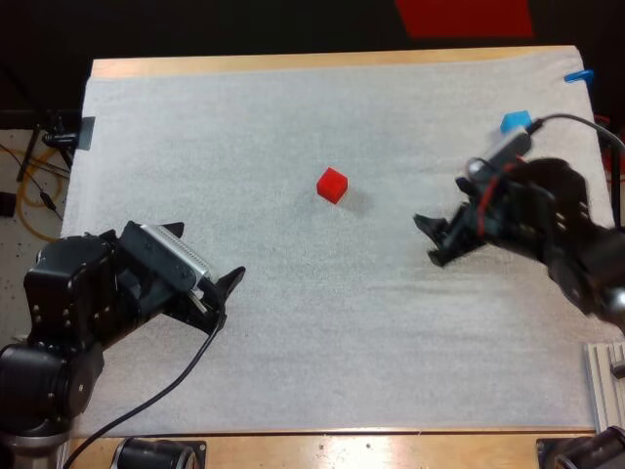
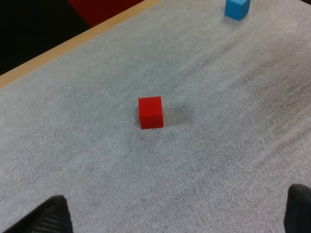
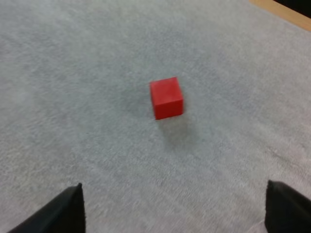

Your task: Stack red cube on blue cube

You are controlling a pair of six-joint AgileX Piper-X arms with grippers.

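While the red cube (image 1: 332, 185) lies untouched, left gripper (image 1: 203, 256) and right gripper (image 1: 428, 240) spread wide, empty.

The left gripper (image 2: 175, 216) has its two black fingers (image 2: 48, 217) spread wide, clear of everything, with bare white mat (image 2: 218, 126) between them. Ahead of the gripper and well apart from it, the red cube (image 2: 151, 112) sits flat on the mat, a faint shadow on its right. The blue cube (image 2: 237, 8) rests much farther off, to the right of the red cube, and the wooden table edge (image 2: 73, 42) runs along the mat's far side.
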